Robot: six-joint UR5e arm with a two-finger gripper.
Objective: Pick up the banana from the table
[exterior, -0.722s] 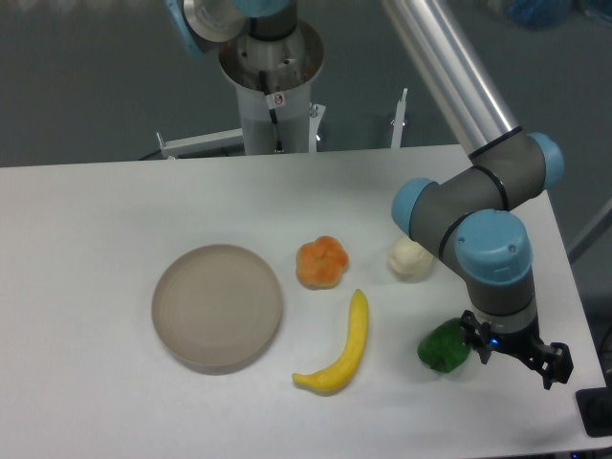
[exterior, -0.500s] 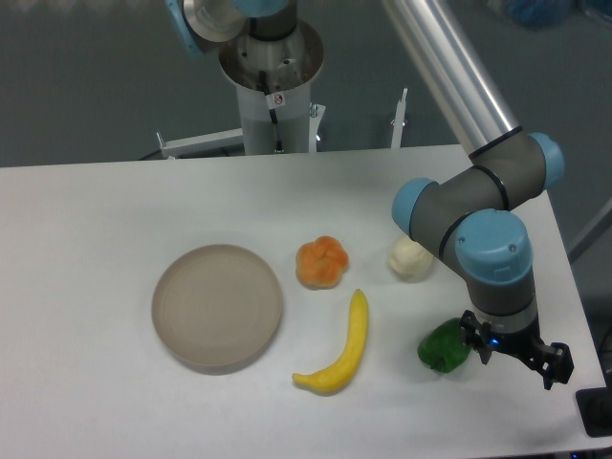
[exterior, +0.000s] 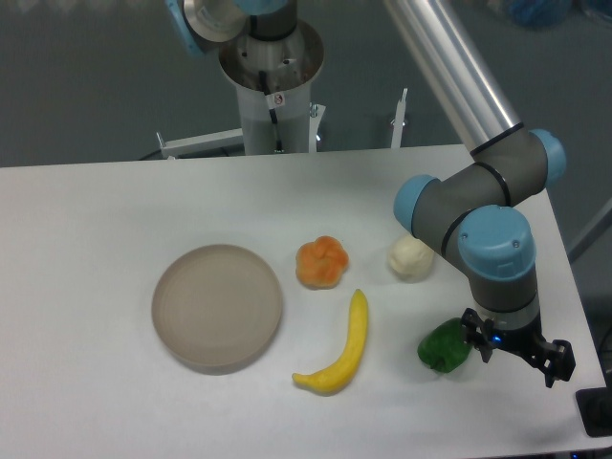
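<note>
Banana, slender, curved, glossy yellow, lies on the white desk between a round beige-grey plate and a green pepper. Rightmost, the tool hovers beside the pepper, empty; it is fully open.

Glossy yellow curved banana flat on white table.

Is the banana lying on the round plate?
No, the banana lies directly on the white table, to the right of the plate and apart from it.
</note>
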